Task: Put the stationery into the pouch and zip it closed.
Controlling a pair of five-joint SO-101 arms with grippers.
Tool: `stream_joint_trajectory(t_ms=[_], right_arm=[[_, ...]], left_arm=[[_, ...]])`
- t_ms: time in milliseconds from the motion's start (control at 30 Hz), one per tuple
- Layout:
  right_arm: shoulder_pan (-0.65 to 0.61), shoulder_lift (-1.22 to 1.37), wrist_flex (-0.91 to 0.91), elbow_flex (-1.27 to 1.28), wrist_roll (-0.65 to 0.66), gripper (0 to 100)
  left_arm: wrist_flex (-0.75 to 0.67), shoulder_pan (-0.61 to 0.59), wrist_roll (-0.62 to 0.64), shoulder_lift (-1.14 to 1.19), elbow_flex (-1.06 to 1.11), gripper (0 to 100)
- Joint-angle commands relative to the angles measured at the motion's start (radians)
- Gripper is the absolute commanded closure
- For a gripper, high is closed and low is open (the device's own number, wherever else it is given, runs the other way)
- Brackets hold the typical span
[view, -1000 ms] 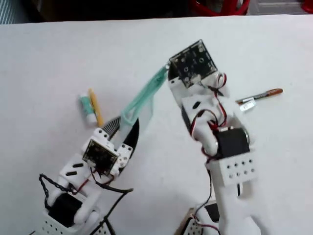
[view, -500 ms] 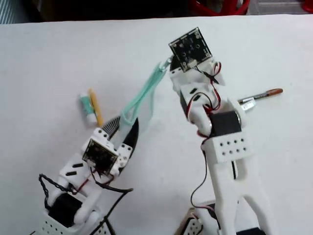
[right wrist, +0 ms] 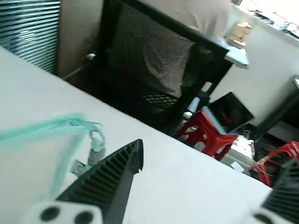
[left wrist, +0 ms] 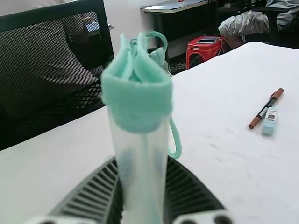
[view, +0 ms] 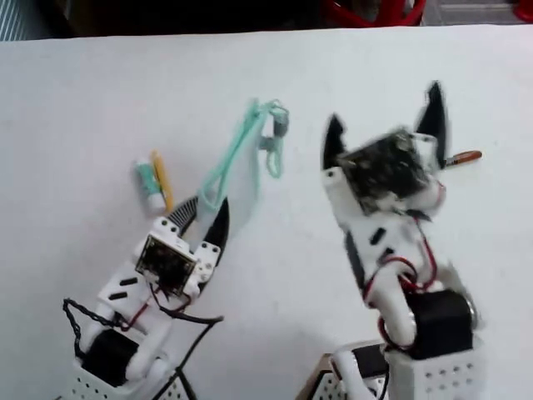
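A clear pouch with teal trim stands on edge, running from the table's middle toward the near left. My left gripper is shut on its near end, and in the left wrist view the pouch rises between the jaws. The zipper pull and teal loop hang at the far end. My right gripper is open to the right of that end, apart from it. Its wrist view shows the pouch edge and the pull beyond one finger. A brown pen lies right of the right gripper.
A yellow pencil and a small teal-and-white stick lie side by side left of the pouch. The left wrist view shows the pen with a pale blue eraser beside it. Chairs and red stools stand beyond the table's far edge.
My right gripper has let go of the pouch's far end, opened, and drawn back to the right. The freed end with its loop now hangs loose. The left gripper keeps its hold.
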Motion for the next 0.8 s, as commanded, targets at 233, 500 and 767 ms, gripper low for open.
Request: stream_joint_trajectory(t_ms=[233,500,767], right_arm=[[0.417,0.143,0.005,-0.025,0.005,80.7],[0.479,0.599,0.064,-0.023,-0.117,85.8],[0.476,0.960,0.007,-0.028,-0.451,84.9]], left_arm=[[-0.201,-0.068,-0.006,0.004,0.126,98],[-0.199,-0.068,-0.006,0.004,0.130,98],[-0.201,-0.068,-0.009,0.004,0.143,98]])
